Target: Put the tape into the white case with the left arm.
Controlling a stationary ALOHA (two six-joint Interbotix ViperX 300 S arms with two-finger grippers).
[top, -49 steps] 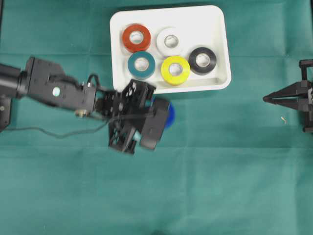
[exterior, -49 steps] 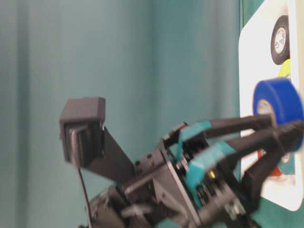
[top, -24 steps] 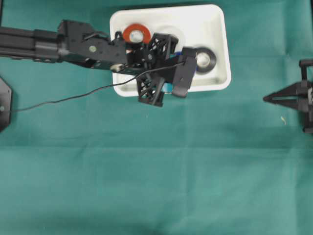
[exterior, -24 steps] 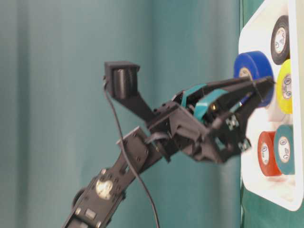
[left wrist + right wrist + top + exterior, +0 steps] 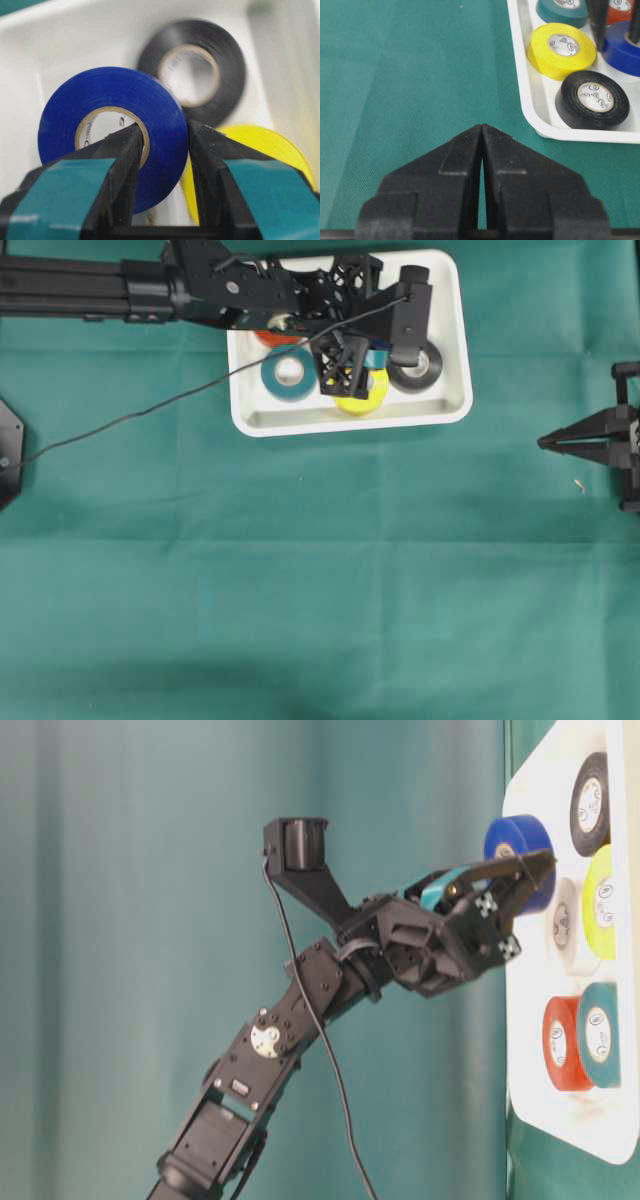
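left gripper [image 5: 161, 145] clamped on the blue tape [image 5: 112, 127], one finger through its hole, one outside | tape held over the white case [image 5: 447, 350] at frame top, above yellow roll [image 5: 561, 50] and black roll [image 5: 592, 99] | right gripper [image 5: 481, 131] closed, parked far right

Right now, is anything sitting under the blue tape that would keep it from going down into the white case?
Partly. The blue tape, pinched through its wall by the left gripper, hangs over the white case, above the white roll, with the black roll and yellow roll close beside.
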